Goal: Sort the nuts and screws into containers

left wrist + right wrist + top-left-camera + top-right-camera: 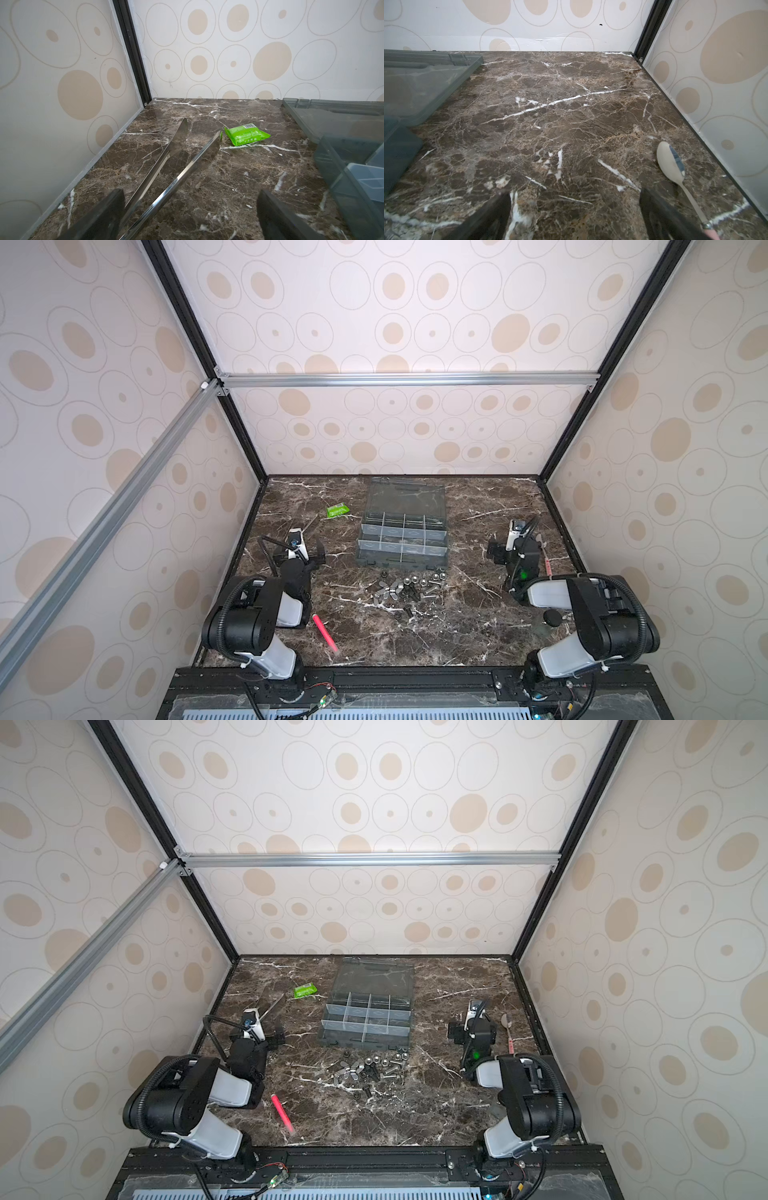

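Marble tabletop (207, 187); screws (428, 593); barcoded green packet (247, 136)

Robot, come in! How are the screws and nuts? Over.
Left gripper, right gripper open, empty. Screws, nuts loose before containers, none sorted. Tweezers lie by left gripper.

On the brown marble tabletop (457, 635) a green packet (247, 136) lies flat toward the far left. The spread tips of long metal tweezers (175, 141) sit just beside it. A pink pen (325, 632) lies nearer the front. A pale, pink-handled spoon (670, 162) rests close along the right wall (726, 104).
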### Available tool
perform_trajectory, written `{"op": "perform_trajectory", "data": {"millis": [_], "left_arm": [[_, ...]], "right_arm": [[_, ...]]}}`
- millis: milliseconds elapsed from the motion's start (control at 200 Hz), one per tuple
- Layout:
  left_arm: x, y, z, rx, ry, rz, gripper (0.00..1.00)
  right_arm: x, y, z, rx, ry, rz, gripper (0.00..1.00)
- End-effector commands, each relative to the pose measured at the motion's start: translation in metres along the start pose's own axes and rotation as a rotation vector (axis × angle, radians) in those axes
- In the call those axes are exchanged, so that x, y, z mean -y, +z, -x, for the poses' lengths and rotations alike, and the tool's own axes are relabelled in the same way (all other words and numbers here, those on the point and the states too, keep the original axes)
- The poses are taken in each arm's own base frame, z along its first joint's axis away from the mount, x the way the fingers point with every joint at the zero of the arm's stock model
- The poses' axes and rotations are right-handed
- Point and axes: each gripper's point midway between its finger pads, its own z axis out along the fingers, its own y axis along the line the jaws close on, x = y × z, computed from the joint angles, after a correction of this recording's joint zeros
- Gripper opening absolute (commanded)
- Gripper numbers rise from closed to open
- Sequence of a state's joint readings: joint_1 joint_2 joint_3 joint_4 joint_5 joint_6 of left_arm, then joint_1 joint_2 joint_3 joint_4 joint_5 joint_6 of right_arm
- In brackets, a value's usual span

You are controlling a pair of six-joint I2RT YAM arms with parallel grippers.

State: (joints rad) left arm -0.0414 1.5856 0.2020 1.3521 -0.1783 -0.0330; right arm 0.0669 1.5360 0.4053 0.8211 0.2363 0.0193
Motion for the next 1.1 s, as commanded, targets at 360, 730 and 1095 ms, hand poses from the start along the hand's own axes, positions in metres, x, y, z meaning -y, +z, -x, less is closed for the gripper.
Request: {"op": "perform_trajectory", "data": {"millis": [360, 730, 1095], "left_arm": [[-0.002, 0.005, 0.011, 0.031, -0.008, 0.012, 0.99], [-0.002, 0.005, 0.011, 0.031, -0.008, 0.011, 0.99], [-0.006, 0.012, 0.048, -0.033, -0.05, 0.043, 0.99]], "right_arm": [[-0.002, 0.002, 0.001, -0.006, -0.001, 0.009, 1.0], [-0.003, 0.002, 0.001, -0.005, -0.002, 0.01, 1.0], [-0.017, -0.018, 0.028, -0.045, -0.026, 0.112, 0.99]]}}
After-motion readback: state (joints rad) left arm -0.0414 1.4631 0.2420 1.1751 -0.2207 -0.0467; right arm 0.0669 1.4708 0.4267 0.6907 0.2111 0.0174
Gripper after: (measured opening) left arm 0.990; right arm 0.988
